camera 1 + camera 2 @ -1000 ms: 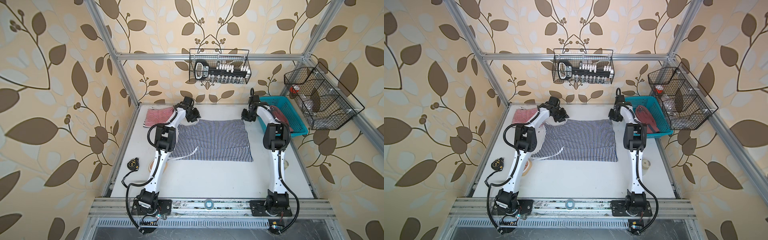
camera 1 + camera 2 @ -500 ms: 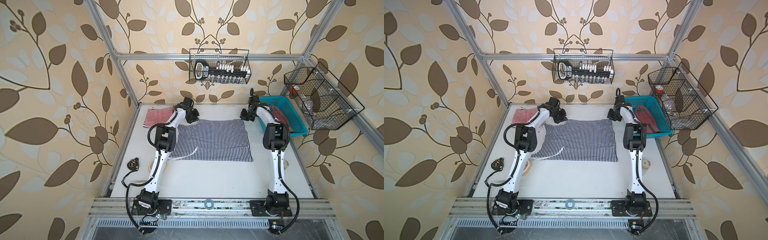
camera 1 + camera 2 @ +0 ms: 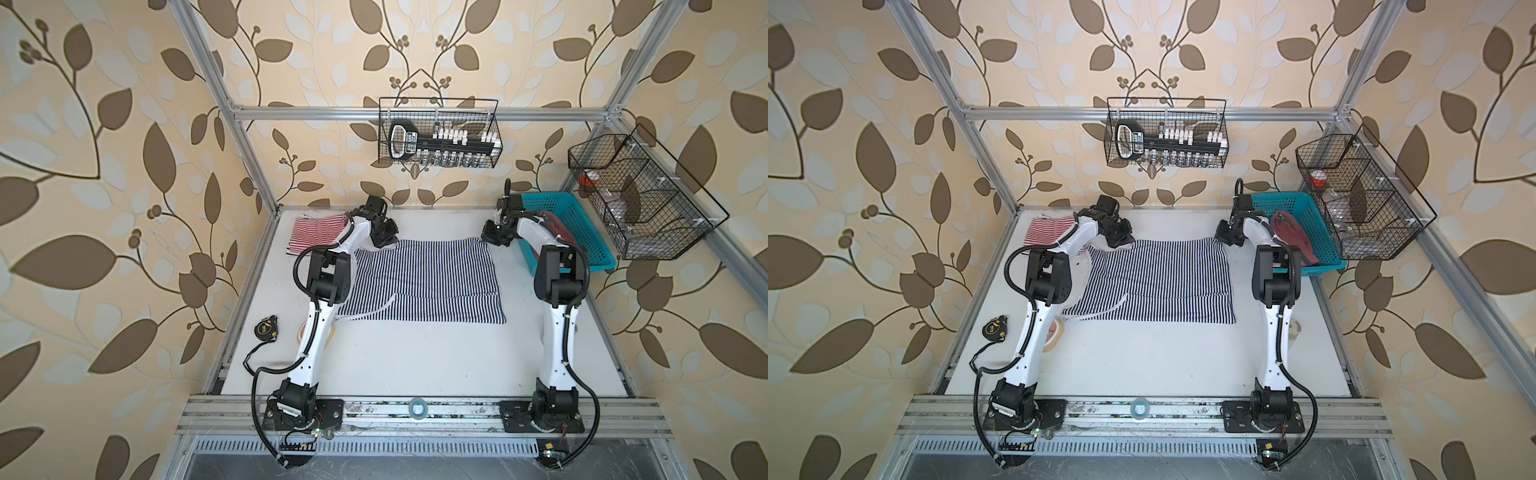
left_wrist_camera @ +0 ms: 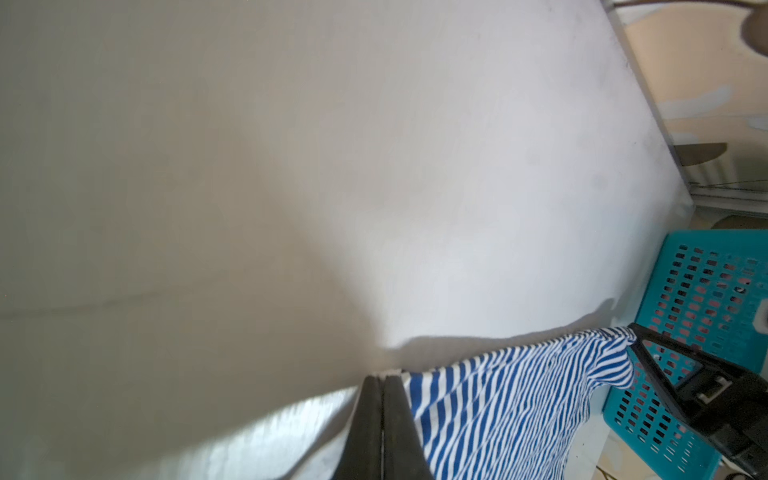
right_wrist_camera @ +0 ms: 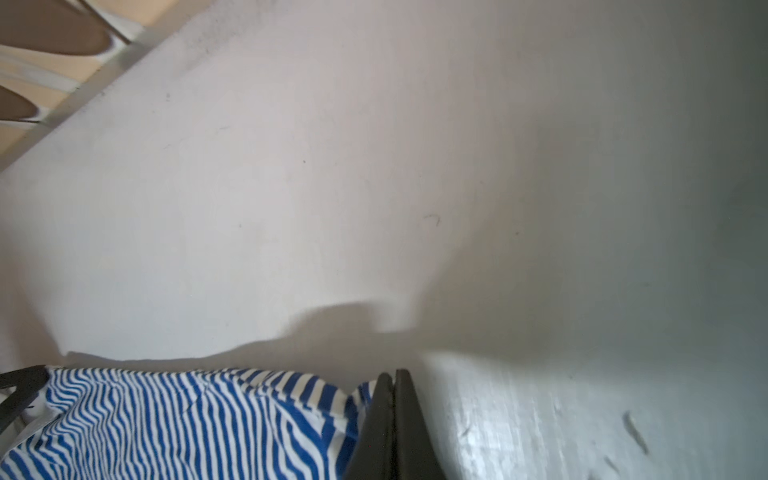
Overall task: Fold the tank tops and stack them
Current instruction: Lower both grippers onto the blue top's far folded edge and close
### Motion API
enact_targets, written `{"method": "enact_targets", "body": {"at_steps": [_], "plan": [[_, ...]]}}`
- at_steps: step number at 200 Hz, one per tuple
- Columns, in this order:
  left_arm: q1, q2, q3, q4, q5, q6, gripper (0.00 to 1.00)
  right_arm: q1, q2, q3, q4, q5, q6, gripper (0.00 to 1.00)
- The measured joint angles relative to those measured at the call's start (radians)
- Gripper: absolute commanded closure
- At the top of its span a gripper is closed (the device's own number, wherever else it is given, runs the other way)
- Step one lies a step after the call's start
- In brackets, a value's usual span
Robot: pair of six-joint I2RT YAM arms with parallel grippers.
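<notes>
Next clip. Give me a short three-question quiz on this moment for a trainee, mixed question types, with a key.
1. True or false: the left claw and the right claw are both shut.
2. The dusty red top lies: A. inside the teal basket B. under it C. beside it.
3. Fill in: both claws pinch the far edge of the ___.
Key: 1 true; 2 A; 3 navy-white striped top.

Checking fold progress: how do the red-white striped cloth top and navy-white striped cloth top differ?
The red-white striped top is folded small; the navy-white striped top lies spread. The red-white one is untouched; the left pincer and right pincer pinch the navy-white one's far corners. Both are striped.
</notes>
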Motion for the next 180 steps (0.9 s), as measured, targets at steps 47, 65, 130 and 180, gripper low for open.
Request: {"method": "enact_targets", "body": {"at_steps": [47, 65, 130, 180], "plan": [[-0.002, -0.058, -0.016, 0.002, 0.000, 0.025, 1.00, 0.000, -0.085, -0.090, 0.075, -0.013, 0.000, 1.00], [-0.007, -0.093, -0.050, 0.013, 0.000, 0.037, 1.00, 0.000, -0.123, -0.145, 0.108, -0.013, 0.000, 1.00], [-0.008, -0.180, -0.200, 0.023, -0.003, 0.064, 1.00, 0.000, -0.268, -0.321, 0.169, -0.010, -0.004, 1.00], [-0.014, -0.266, -0.362, 0.029, -0.016, 0.081, 1.00, 0.000, -0.379, -0.480, 0.208, -0.011, -0.006, 1.00]]}}
